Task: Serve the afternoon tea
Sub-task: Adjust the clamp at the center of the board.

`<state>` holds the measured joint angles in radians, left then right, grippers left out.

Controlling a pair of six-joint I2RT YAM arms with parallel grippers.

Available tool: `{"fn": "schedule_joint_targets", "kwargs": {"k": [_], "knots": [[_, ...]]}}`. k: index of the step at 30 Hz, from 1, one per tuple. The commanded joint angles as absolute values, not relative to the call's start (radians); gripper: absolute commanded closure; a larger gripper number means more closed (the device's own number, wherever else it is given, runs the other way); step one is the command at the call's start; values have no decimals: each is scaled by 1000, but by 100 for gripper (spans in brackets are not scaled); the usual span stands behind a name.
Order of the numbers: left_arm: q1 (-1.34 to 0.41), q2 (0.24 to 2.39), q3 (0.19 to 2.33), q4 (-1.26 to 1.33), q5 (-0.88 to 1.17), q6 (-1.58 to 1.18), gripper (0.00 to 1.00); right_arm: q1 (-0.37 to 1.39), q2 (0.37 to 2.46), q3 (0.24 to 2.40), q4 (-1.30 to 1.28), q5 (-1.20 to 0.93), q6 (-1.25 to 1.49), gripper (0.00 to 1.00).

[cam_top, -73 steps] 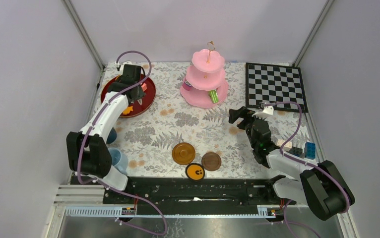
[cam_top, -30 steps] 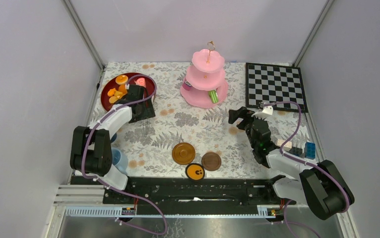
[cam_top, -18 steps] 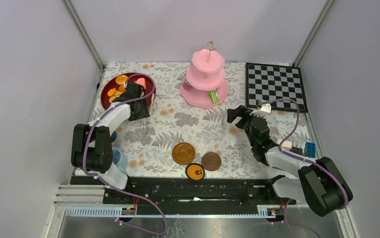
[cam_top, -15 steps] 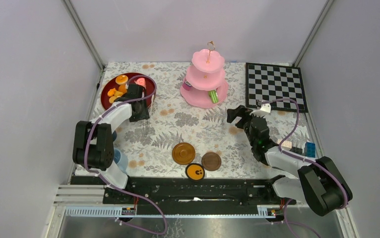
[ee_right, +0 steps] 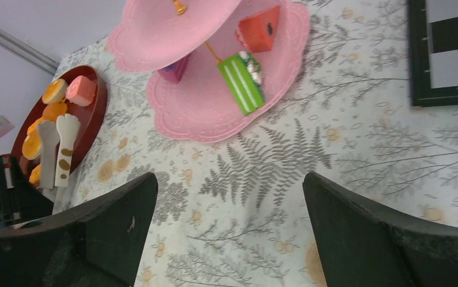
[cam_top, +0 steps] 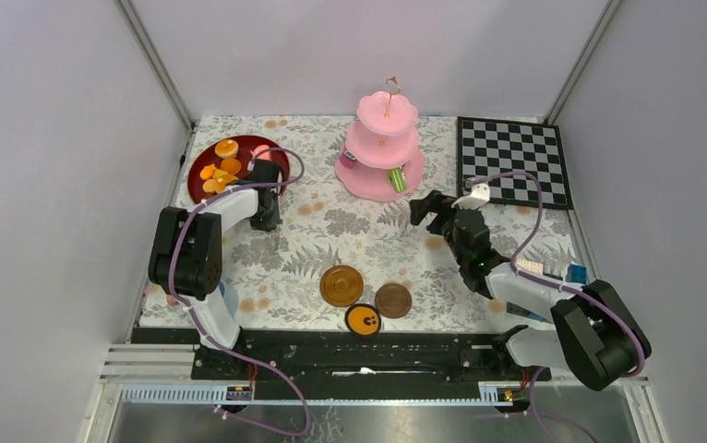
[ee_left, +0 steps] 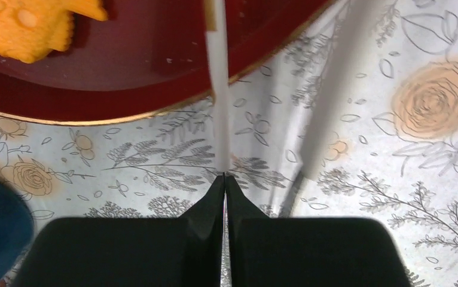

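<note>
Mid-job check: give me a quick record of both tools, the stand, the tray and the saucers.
left tool: shut on white utensil, tips over cloth just outside tray rim
right tool: open, empty, facing stand
stand: holds green pastry, orange wedge, purple pastry
tray: orange pastries, one pink pastry
saucers: two brown, bare, near edge between arms
</note>
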<state>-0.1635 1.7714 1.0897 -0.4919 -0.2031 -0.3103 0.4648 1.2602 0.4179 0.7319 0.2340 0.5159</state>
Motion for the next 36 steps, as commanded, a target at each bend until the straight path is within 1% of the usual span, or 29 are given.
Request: {"fn": "schedule_joint_targets", "kwargs": {"k": [1,3,4,7,10,12,14,19,23,28,32,35,36], "knots": [[-250,1713,1096,-481,-280,-309,100,619,1274,492,704,379,528,2],[-301,1654,1087,-487,-325,-320,100,703,1283,557,611,459,570,2],[-324,1622,1080,-485,-340,-321,100,727,1288,584,577,460,619,2],[-366,1542,1064,-478,-340,-328,100,761,1320,602,585,413,782,1],[-386,1478,1058,-468,-291,-334,100,792,1396,646,606,406,871,1],[-406,1451,1054,-456,-261,-333,100,808,1472,699,619,378,885,8],[-425,1440,1054,-457,-243,-331,100,820,1549,749,628,350,911,9],[-461,1449,1067,-475,-199,-326,100,850,1621,824,667,320,949,8],[-496,1455,1079,-483,-182,-319,100,857,1660,890,621,325,980,4],[-542,1444,1075,-486,-215,-320,100,863,1727,981,521,357,1045,5],[-593,1459,1087,-509,-291,-313,100,878,1783,1077,435,362,1054,9],[-617,1460,1084,-509,-329,-314,100,886,1831,1143,335,363,1089,17],[-622,1463,1084,-509,-339,-314,100,888,1844,1155,307,361,1110,21]]}}
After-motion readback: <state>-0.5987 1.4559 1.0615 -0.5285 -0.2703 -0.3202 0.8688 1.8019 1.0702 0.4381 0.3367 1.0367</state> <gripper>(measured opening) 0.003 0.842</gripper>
